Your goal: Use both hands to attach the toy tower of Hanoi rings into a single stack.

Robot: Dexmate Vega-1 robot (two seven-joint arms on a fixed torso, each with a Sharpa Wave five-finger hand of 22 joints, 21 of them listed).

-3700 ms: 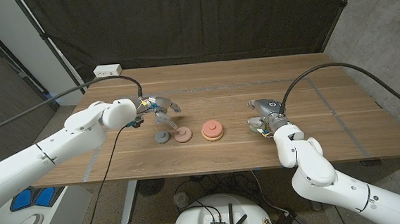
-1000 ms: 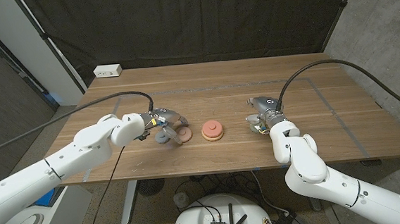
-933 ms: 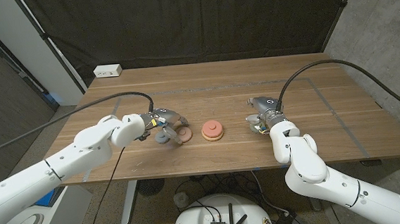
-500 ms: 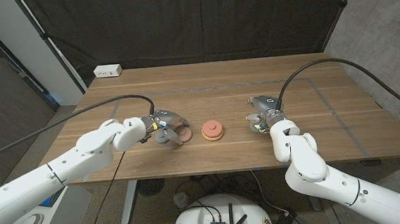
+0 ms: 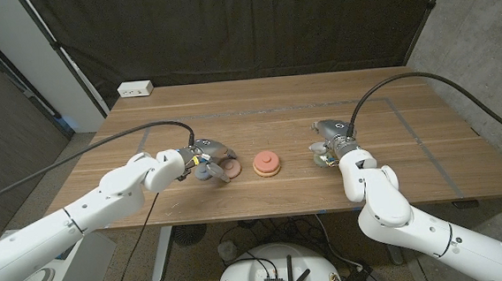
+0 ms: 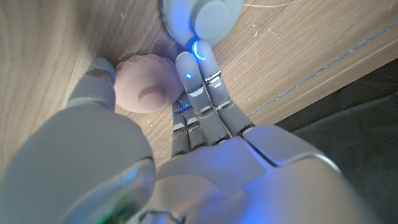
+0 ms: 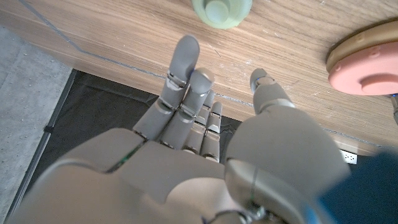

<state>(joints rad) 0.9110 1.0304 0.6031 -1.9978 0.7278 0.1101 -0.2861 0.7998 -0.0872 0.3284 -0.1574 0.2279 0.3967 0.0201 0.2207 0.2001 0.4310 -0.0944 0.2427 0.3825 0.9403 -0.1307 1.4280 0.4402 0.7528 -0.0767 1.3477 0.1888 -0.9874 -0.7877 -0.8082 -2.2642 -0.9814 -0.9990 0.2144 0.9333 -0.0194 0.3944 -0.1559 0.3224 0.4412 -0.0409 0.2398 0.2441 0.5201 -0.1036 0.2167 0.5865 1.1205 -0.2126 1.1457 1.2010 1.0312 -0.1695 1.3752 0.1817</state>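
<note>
My left hand hovers low over a grey ring and a pink ring left of the table's middle. In the left wrist view its fingers reach along the pink ring to the edge of the grey ring, while the thumb stands on the pink ring's other side; it grips nothing. A salmon ring on a tan base sits at the middle. My right hand is open, its fingers spread just short of a small green ring, which lies by the hand.
The wooden table has bare room on the right and at the back. A white power strip lies at the back left corner. Black cables run from both wrists across the table. A dark curtain hangs behind.
My left hand has come forward and down from behind the grey ring to sit over the grey and pink rings. The rings and my right hand have hardly moved.
</note>
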